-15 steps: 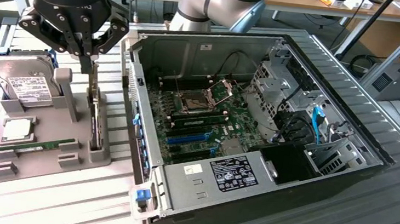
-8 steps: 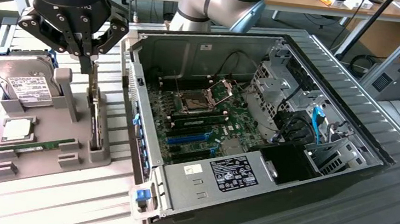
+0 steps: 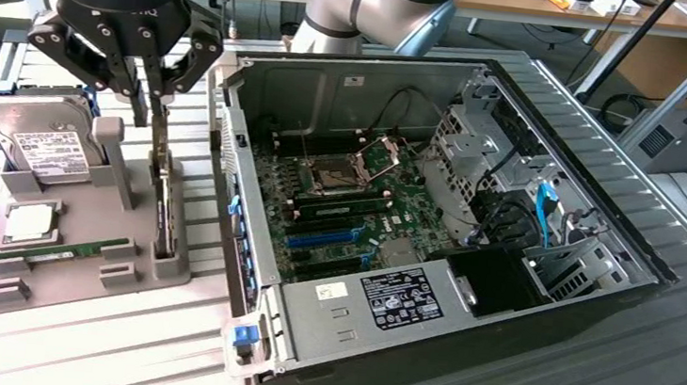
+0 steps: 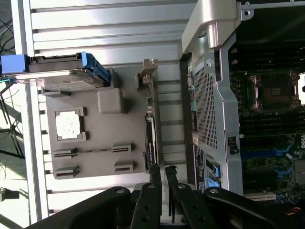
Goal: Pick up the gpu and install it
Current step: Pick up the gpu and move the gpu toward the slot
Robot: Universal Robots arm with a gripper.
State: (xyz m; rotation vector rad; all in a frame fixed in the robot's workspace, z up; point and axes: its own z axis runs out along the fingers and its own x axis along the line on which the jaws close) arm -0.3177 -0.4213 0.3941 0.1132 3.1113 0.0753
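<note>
The gripper (image 3: 152, 108) hangs at the upper left of the exterior view, its dark fingers pointing down over the grey parts holder (image 3: 113, 227). In the wrist view the gripper (image 4: 162, 172) has its two fingertips slightly apart, with a narrow strip of light background between them and nothing clamped. The gpu (image 3: 164, 185) stands on its long edge in a slot along the holder's side nearest the computer case (image 3: 347, 297), left of the frame's centre. Its upper end is just below the fingertips. In the wrist view the gpu (image 4: 150, 136) is a thin dark strip with its silver bracket at the end far from the fingers, and one fingertip sits just at its near end; I cannot tell whether they touch. In the same holder (image 4: 100, 129) a hard drive (image 3: 39, 140) leans upright at the far left, with a CPU (image 3: 31, 222) and a green RAM stick (image 3: 61, 250) lying lower down. The open case fills the centre and right, its motherboard (image 3: 356, 203) exposed with the empty CPU socket (image 3: 348, 169) near the middle of the frame.
</note>
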